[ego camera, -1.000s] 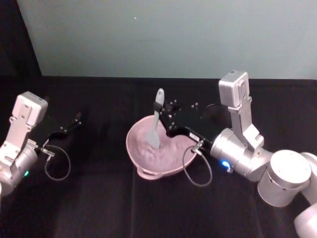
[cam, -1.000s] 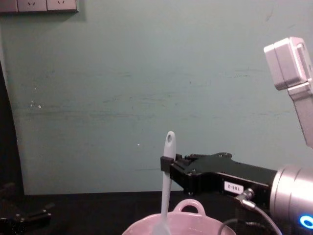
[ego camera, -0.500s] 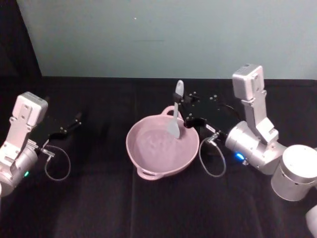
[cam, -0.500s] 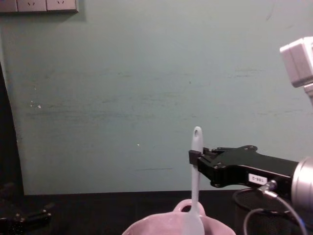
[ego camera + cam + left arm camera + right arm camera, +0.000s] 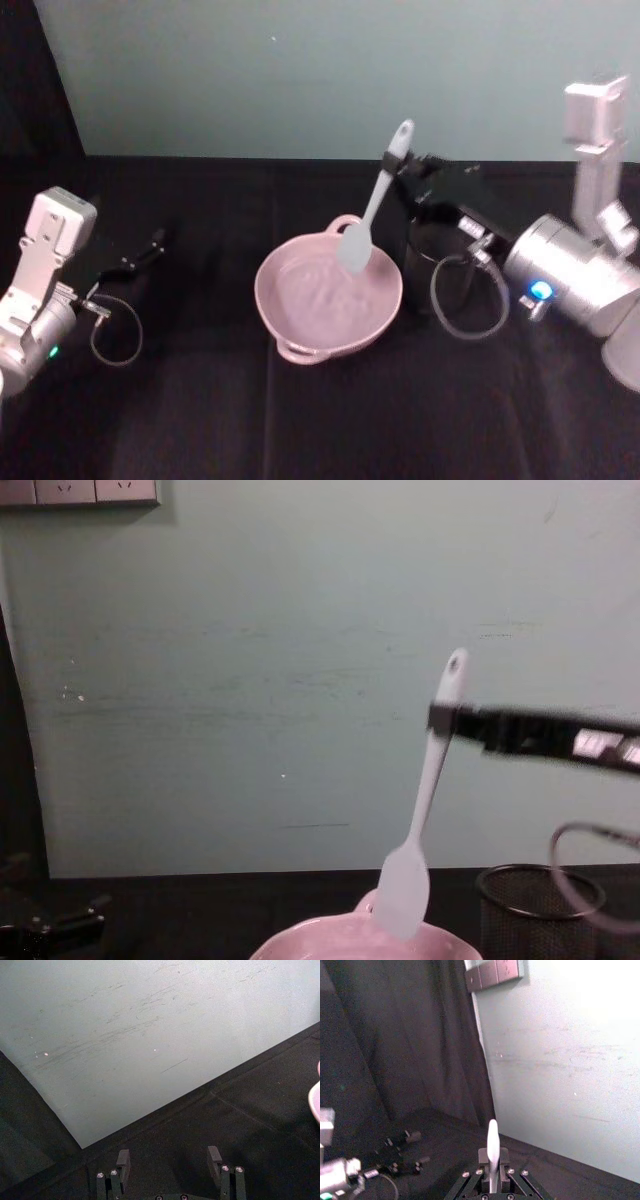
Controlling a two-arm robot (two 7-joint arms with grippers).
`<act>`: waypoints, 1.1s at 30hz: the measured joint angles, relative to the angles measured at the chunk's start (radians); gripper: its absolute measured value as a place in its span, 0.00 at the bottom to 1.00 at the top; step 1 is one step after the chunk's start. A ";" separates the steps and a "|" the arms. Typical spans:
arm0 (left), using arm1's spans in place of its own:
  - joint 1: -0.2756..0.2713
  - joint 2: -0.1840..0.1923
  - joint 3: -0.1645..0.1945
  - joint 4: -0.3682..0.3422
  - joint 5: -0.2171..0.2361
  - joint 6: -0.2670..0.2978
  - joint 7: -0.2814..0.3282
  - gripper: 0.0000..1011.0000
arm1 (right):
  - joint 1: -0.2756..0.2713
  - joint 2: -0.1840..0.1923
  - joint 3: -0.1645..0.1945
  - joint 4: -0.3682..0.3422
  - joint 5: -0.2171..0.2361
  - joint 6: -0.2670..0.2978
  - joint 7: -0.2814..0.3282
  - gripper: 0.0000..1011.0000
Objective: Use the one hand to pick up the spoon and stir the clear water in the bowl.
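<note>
Right gripper (image 5: pixel 398 160) pinched the white spoon (image 5: pixel 372 203) near the top of its handle, fingers clamped on either side just under the hole at the tip. In the chest view the gripper (image 5: pixel 440 718) reached in from the right, holding the spoon (image 5: pixel 423 805) up in the air, tilted, blade down and toward the robot's left, handle tip up and to the right. The blade hung over the far right part of the pink bowl (image 5: pixel 290 318), at about rim height in the chest view; couldn't tell if it touched the rim or the water. From the right wrist view the handle tip (image 5: pixel 493 1146) stuck up between the closed fingers (image 5: pixel 484 1156).

The bowl (image 5: pixel 300 948) sat on the black table (image 5: pixel 200 420) at centre, clear water inside, one loop handle on the far rim beside the blade and another on the near rim. A black wire-mesh cup (image 5: pixel 537 910) stood just right of the bowl, under the right arm, with the arm's looped cable (image 5: pixel 468 297) hanging in front of it.

Left gripper (image 5: pixel 155 240) rested low over the table well to the left of the bowl, holding nothing. In the left wrist view its fingers (image 5: pixel 123 1161) were spread apart, with a sliver of the bowl's pink rim (image 5: pixel 315 1105) at the frame edge.
</note>
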 joint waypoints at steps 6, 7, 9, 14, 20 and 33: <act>0.000 0.000 0.000 0.000 0.000 0.000 0.000 1.00 | -0.015 0.026 0.070 -0.078 0.095 0.078 -0.017 0.11; 0.000 0.000 0.000 0.000 0.000 0.000 0.000 1.00 | -0.015 0.034 0.093 -0.088 0.118 0.097 -0.025 0.11; 0.000 0.000 0.000 0.000 0.000 0.000 0.000 1.00 | -0.007 0.045 0.123 -0.090 0.156 0.124 -0.031 0.11; 0.000 0.000 0.000 0.000 0.000 0.000 0.000 1.00 | 0.024 0.063 0.169 -0.053 0.216 0.174 -0.041 0.11; 0.000 0.000 0.000 0.000 0.000 0.000 0.000 1.00 | 0.066 0.081 0.200 0.026 0.272 0.209 -0.047 0.11; 0.000 0.000 0.000 0.000 0.000 0.000 0.000 1.00 | 0.095 0.106 0.168 0.154 0.333 0.246 -0.013 0.11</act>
